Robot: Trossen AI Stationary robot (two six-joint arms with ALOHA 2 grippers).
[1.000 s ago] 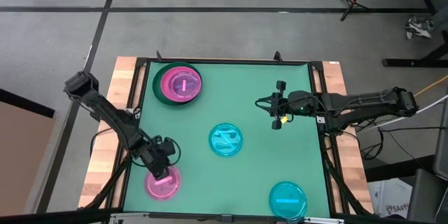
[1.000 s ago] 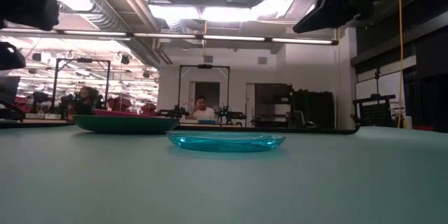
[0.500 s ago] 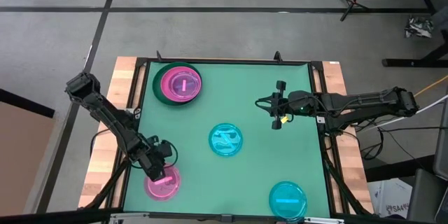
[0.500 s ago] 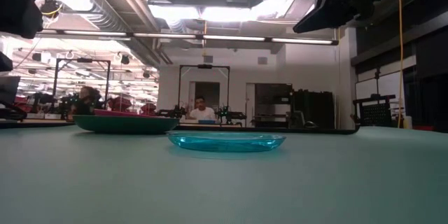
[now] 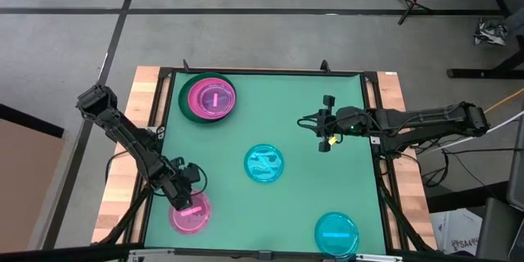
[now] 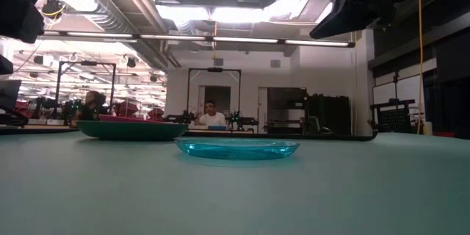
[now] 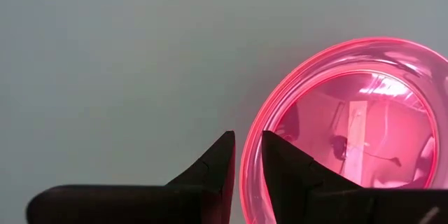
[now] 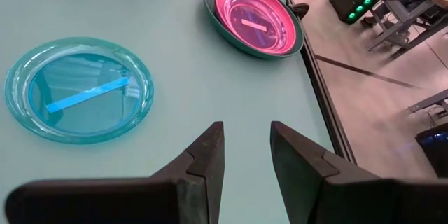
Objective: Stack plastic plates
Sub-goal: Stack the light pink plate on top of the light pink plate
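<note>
One pink plate [image 5: 190, 212] sits at the table's near-left; left gripper [image 5: 187, 197] straddles its rim, jaws narrowly apart, not yet clamped. Pinch the rim squarely, lift level toward the stack [image 5: 210, 98]. Right gripper [image 5: 327, 123] waits mid-right, jaws apart.

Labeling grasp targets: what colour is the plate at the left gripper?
Translucent pink; the left gripper straddles its rim. Shows best in the left wrist view.

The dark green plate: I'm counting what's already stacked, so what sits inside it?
Inside the dark green plate a solid pink plate is nested, a pale bar reflecting in it. Anything stacked beneath the pink one is covered.
</note>
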